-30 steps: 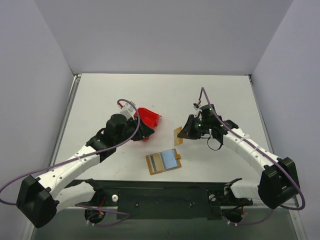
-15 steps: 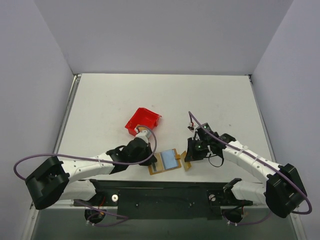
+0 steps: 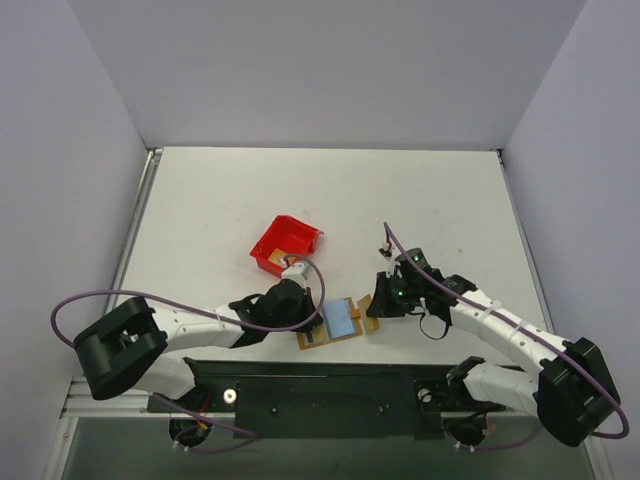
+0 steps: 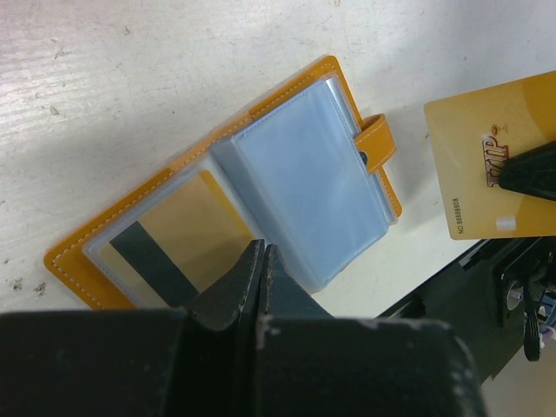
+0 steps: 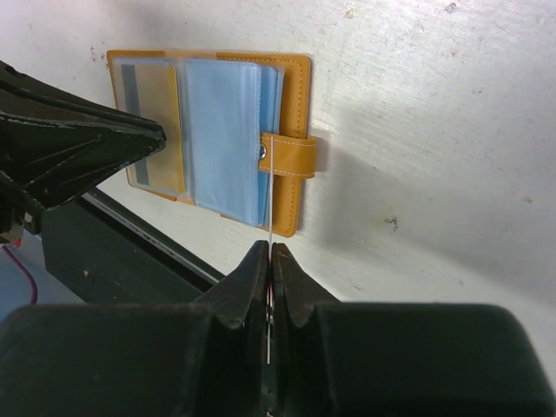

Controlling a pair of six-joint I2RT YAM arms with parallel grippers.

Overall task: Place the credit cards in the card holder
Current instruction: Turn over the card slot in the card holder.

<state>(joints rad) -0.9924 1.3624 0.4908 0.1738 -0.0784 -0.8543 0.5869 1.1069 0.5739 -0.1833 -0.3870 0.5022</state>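
Since the card holder [image 4: 261,174] lies spread open on the table [image 3: 420,200] close to the near edge, between my two arms, both grippers have somewhere to work. My left gripper [image 4: 259,256] has its jaws pressed together with nothing between them, tips down over the middle of the holder's left half. I can't tell for certain that they touch it. I read that pose as a hold-down, so the wallet doesn't slide or fold shut when something is pushed in from the other side.

My right gripper [image 5: 270,261] is pinching a credit card [image 4: 486,148]. From its own wrist camera the card shows only as a thin line, standing over the snap tab [image 5: 291,156] on the holder's right edge. From the left wrist I see its gold face, just beside the tab and slightly raised. Held by one end like that, the free end can lead into a pocket.

One card with a dark stripe [image 4: 174,239] already sits in the left clear sleeve, and the bluish sleeves [image 4: 304,174] look unfilled. My guess is the next move needs the card tilted flatter, clear of the tab. The red bin [image 3: 290,240] stands behind the left arm, apart from all this
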